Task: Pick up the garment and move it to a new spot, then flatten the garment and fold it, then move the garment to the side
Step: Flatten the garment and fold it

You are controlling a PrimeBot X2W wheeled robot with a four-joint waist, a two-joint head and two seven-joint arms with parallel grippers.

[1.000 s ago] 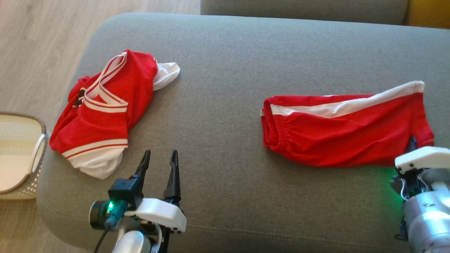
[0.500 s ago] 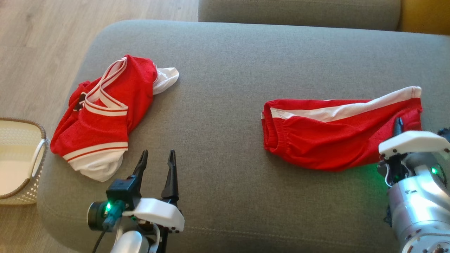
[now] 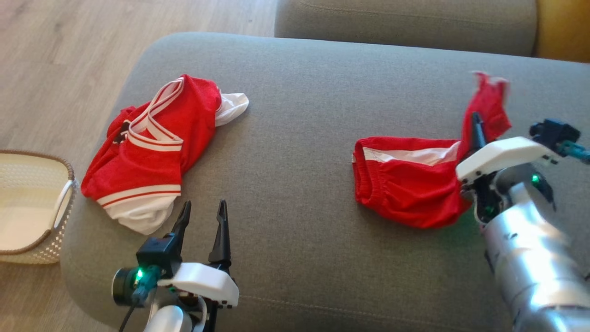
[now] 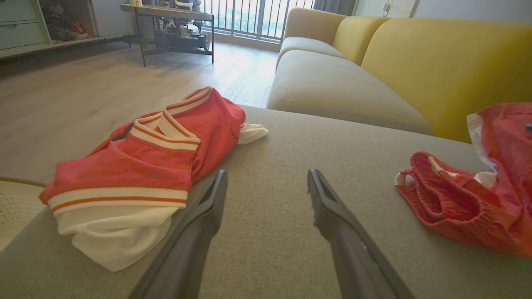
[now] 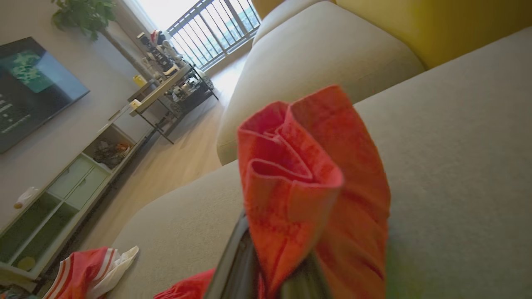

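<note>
Head view, starting at the left: a pale woven basket (image 3: 50, 244) sits off the edge of the grey cushion (image 3: 295, 115), well to the left of the left gripper (image 3: 204, 205). A crumpled red and white jersey (image 3: 156, 138) lies on the cushion ahead of that gripper and to its left, its white hem near the left fingertip but apart from it. The left gripper is held over bare cushion with its two dark fingers spread wide and nothing between them. In the left wrist view those fingers (image 4: 205, 207) frame plain fabric, with the jersey off to their left and the red shorts (image 3: 405, 193) far to their right. The red shorts are on the cushion, well to the right of the left gripper. Their elastic waistband end rests flat just left of the right gripper (image 3: 475, 122), white side stripe facing up. The right gripper has its fingers pressed together on the other end of the shorts, pinching a bunch of red cloth that stands up above the fingertips, clear of the cushion and blurred. In the right wrist view the folded cloth rises from between the fingers and hides their tips. Beyond the right gripper are a second seat (image 3: 405, 23) and a yellow backrest (image 3: 564, 27)
</note>
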